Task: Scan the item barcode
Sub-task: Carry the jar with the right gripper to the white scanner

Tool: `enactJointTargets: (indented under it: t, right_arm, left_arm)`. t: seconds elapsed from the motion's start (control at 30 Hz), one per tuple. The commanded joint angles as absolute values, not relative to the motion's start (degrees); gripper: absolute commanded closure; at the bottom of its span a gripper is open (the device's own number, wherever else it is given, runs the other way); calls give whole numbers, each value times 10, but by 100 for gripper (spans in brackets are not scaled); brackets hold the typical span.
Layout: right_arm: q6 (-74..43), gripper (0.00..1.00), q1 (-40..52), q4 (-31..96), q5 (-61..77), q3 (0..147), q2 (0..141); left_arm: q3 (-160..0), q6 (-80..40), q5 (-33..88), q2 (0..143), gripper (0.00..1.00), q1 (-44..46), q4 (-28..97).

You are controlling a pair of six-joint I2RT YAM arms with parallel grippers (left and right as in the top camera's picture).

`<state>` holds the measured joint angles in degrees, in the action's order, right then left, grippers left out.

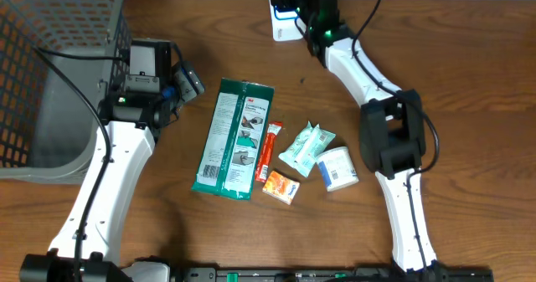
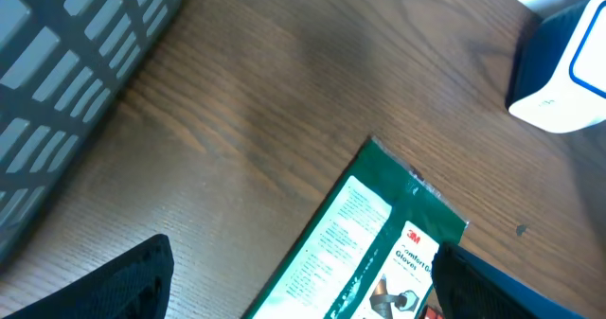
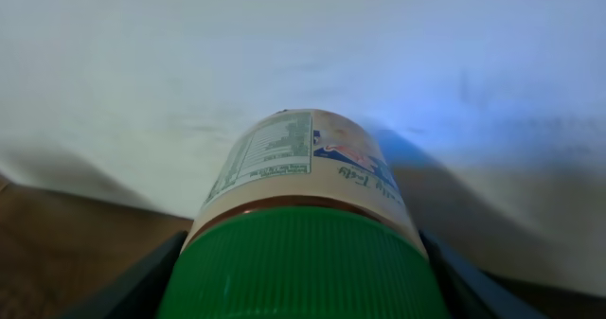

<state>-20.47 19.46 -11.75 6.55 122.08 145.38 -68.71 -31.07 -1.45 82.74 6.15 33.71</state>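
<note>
Green-lidded jar [image 3: 301, 215], clamped in the right gripper [image 3: 303, 281], wants slow turning until its barcode squarely faces the white scanner [image 1: 280, 29]; the left gripper [image 2: 303, 286] gapes empty.

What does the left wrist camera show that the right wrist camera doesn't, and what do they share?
Only the left wrist: the flat green glove packet, the grey plastic lattice basket, the white blue-trimmed scanner box, and the left gripper, open and empty. Only the right wrist: a green-lidded labelled jar clamped in the right gripper, facing a white surface with a pale blue glow. Both: the brown wooden table.
</note>
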Motion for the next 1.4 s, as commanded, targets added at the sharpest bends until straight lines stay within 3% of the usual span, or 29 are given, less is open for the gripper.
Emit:
enactJointTargets:
  t: [0.0,0.8,1.07,1.23,1.37]
  right_arm:
    - [-225,99,190,-148,39,1229,1463]
    - [-225,99,182,-172,34,1229,1483]
    - [-257,99,143,-170,208,1229,1440]
    - [-341,99,100,-72,270,1229,1364]
    - [-337,99,59,116,336,1229,1279]
  left_arm:
    - [-692,-301,-16,826,15,61,338]
    - [-692,-301,-16,826,15,61,338]
    - [-692,-301,-16,826,15,61,338]
    - [-692,-301,-16,826,15,61,338]
    - [-692,-301,-16,826,15,61,338]
